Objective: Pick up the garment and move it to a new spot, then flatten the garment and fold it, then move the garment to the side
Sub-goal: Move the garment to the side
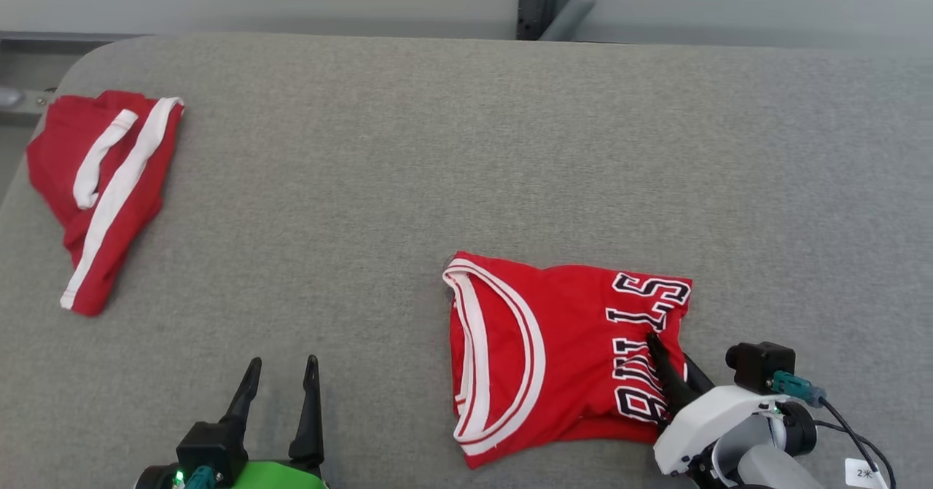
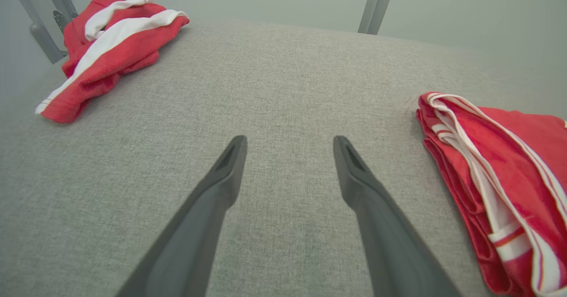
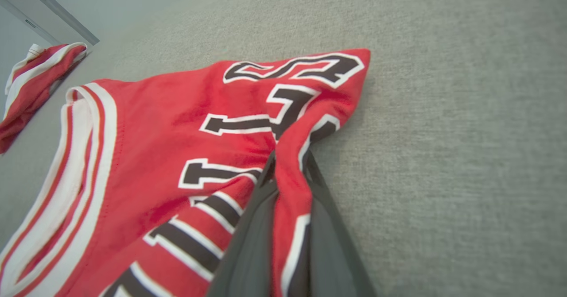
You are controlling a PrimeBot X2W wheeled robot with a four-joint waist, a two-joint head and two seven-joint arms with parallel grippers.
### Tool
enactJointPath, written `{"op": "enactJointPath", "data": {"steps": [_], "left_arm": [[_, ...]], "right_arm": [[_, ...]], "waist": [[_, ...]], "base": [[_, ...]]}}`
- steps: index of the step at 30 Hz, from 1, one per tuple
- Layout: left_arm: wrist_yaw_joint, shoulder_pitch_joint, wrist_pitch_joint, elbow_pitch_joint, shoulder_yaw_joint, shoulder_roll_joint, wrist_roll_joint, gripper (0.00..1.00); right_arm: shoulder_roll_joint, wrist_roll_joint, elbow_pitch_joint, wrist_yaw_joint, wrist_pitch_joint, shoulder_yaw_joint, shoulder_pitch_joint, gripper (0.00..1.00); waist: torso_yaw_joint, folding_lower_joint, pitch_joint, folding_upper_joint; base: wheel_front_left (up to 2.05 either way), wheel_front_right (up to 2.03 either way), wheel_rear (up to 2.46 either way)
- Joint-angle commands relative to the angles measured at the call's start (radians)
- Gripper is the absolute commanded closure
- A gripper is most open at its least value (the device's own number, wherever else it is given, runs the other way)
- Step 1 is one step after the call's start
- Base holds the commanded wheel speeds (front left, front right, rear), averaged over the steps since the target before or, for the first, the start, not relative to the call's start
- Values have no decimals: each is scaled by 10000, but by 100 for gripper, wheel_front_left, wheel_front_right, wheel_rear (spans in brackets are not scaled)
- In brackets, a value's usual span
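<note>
- Red shorts [image 1: 106, 190] lie far left on the grey table [image 1: 437, 146].
- Right gripper [image 3: 288, 160] pinches a right-edge fold of the jersey [image 1: 554, 343]; left gripper [image 1: 283, 365] gapes empty, to its left.

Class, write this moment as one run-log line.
right gripper: shut on jersey, folded | left gripper: open, empty | second red garment: lying far left

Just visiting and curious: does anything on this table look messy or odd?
The jersey is bunched into a ridge at its lettered edge, pinched by the right end effector. The red striped garment at the far left corner lies rumpled.
</note>
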Motion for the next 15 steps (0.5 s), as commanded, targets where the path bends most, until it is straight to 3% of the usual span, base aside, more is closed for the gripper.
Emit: {"op": "enactJointPath", "data": {"steps": [1,10,15], "left_arm": [[-82,187,2,24,-15,27,-67,0],[-110,72,2,-41,-378,26,-410,0],[8,-133,2,15,-630,27,-576,0]], "right_arm": [[-89,-187,10,-21,-12,-51,277,100],[-223,-355,75,-21,-12,104,450,100],[-330,-302,142,-20,-12,730,309,100]], "waist": [[-1284,-1,-696,0],[-4015,-1,-1062,0],[-4992,-1,-1046,0]], "base": [[0,0,0],[0,0,0],[0,0,0]]}}
